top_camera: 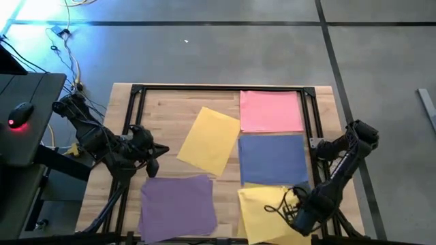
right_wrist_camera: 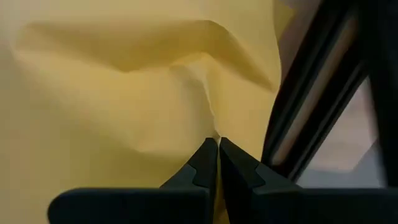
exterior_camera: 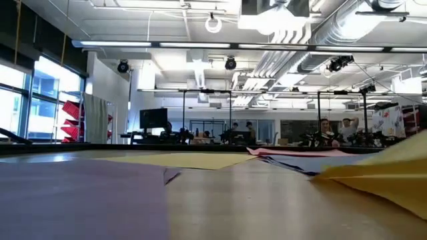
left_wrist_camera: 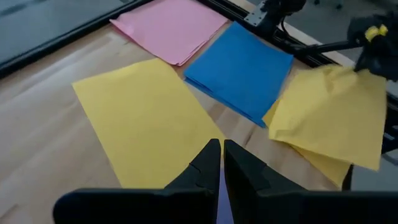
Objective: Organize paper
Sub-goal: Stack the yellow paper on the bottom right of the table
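The paper lies spread on the wooden table: a pink sheet (top_camera: 271,111) at the far right, a blue one (top_camera: 272,158) in front of it, a yellow sheet (top_camera: 210,139) lying askew mid-table and a purple one (top_camera: 178,204) near the front edge. At the near right, a second yellow sheet (top_camera: 269,207) is crumpled, with my right gripper (top_camera: 294,205) shut on it. Below it lies more yellow paper (left_wrist_camera: 317,163). My left gripper (left_wrist_camera: 221,148) is shut and hovers beside the middle yellow sheet's left side, touching nothing. My right gripper pinches the yellow sheet toward its right side between its two fingertips, where the paper puckers (right_wrist_camera: 208,124). The fingers come steeply from above. That side of the sheet (left_wrist_camera: 348,81) is raised and buckled; its left part sinks toward the yellow paper beneath.
A black frame (top_camera: 218,88) runs round the tabletop, with a bracket (top_camera: 315,143) on the right rail close to my right arm. A black side desk with a mouse (top_camera: 20,116) stands left of the table. People sit far off in the room behind.
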Robot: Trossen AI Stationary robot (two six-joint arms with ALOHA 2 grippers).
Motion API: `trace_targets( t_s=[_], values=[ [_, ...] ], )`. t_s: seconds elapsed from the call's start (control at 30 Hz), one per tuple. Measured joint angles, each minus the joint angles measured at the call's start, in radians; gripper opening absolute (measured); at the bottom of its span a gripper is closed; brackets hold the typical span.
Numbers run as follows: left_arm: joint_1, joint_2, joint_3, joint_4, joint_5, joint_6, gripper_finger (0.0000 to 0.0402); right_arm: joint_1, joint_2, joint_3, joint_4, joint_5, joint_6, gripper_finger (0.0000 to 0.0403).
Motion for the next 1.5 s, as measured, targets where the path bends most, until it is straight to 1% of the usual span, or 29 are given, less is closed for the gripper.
trace_targets(
  t_s=[0.13, 0.27, 0.33, 0.57, 0.63, 0.77, 0.9, 1.1, 1.3, 1.5],
  values=[
    [0.007, 0.002, 0.0, 0.0, 0.003, -0.005, 0.0, 0.026, 0.0, 0.0, 0.005, -0.026, 0.002, 0.0],
    [0.007, 0.006, 0.0, 0.0, -0.012, -0.011, 0.0, 0.039, 0.01, 0.0, -0.053, -0.059, 0.009, 0.0],
    [0.006, 0.011, 0.0, 0.0, -0.024, -0.016, 0.0, 0.037, 0.015, 0.0, -0.071, -0.058, 0.011, 0.0],
    [0.006, 0.035, 0.0, 0.012, -0.034, -0.039, 0.0, -0.01, 0.031, 0.006, -0.077, -0.033, 0.011, 0.0],
    [0.006, 0.04, 0.0, 0.026, -0.027, -0.039, 0.0, -0.02, 0.031, 0.03, -0.076, -0.026, 0.011, 0.0],
    [0.006, 0.038, 0.0, 0.046, -0.034, -0.029, 0.0, -0.036, 0.031, 0.087, -0.072, -0.046, 0.027, 0.0],
    [0.006, 0.039, 0.0, 0.054, -0.039, -0.014, 0.0, -0.052, 0.031, 0.101, -0.091, -0.041, 0.034, 0.0],
    [0.006, 0.038, 0.0, 0.054, -0.039, -0.013, 0.0, -0.082, 0.03, 0.033, -0.114, -0.047, 0.038, 0.0],
    [0.006, 0.038, 0.0, 0.054, -0.031, -0.012, 0.0, -0.097, 0.043, -0.031, -0.034, -0.053, 0.038, 0.0],
    [0.006, 0.038, 0.0, 0.055, -0.012, -0.012, 0.0, -0.096, 0.087, -0.071, 0.033, -0.053, 0.039, 0.0]
  ],
)
